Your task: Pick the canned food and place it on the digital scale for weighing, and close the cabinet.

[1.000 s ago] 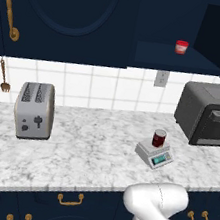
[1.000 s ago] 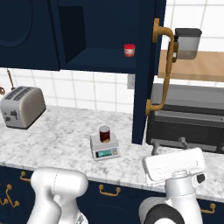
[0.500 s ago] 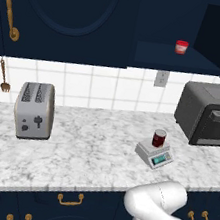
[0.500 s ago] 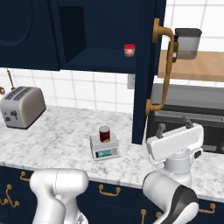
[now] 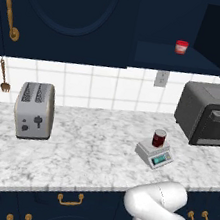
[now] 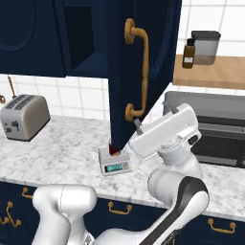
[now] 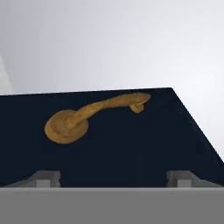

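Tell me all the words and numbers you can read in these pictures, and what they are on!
None can be read anywhere.
digital scale: its teal display is lit, but any digits are too small to read.
brown bottle: has a pale label, too blurred to read.
red-and-white container: too small to show any writing.
canned food: no readable label.
toaster: only plain knobs, no words.

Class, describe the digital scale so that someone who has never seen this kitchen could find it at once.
Start at the marble counter and look between the silver toaster on the left and the big dark oven on the right. Near the front edge sits the digital scale: small, square, light grey, with a teal display and the canned food standing on it.
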